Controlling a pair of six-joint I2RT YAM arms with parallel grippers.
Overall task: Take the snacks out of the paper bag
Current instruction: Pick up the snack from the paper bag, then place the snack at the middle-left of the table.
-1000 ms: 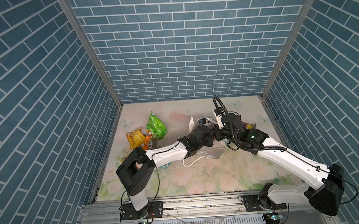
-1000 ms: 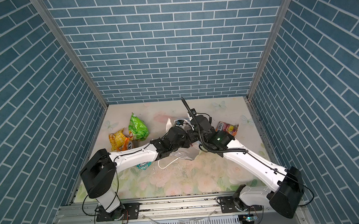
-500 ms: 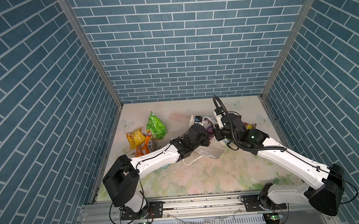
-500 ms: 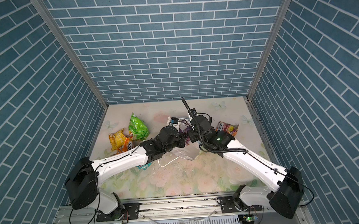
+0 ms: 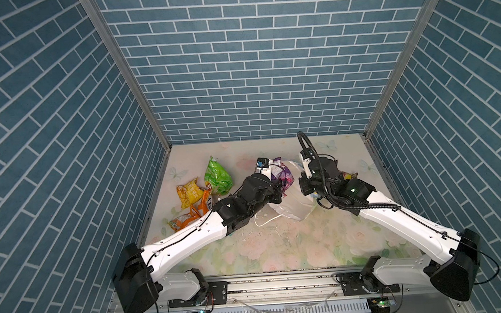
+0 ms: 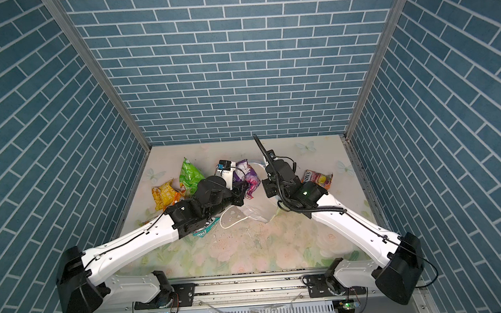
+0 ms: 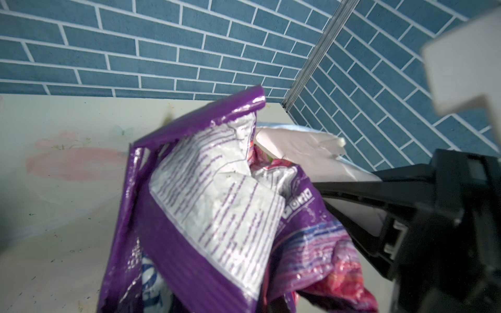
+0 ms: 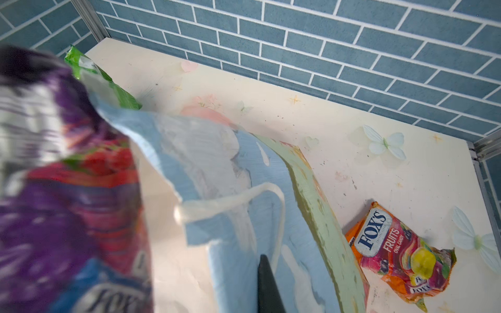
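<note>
Both top views are showing the yellow packet (image 5: 189, 193), orange packs (image 5: 202, 206) and green chip bag (image 5: 218, 180) lying on the bench (image 5: 279, 251), already out, well to the left of the left claw (image 5: 279, 188). That claw is gripping the purple candy pack (image 5: 286, 177), holding it just beside the rim of the paper bag (image 5: 291, 210), which is lying below it. Further right, the right claw (image 5: 304, 186) is closed, seemingly pinching the bag's wall. Beyond it the FOX'S fruits pack (image 6: 317, 179) is lying on the bench. In my judgement the slick foil may be slipping from its crumpled pinch or catching the torn rim or cord handle (image 8: 217, 206). The two claws, being so near each other, are risking a knock.
</note>
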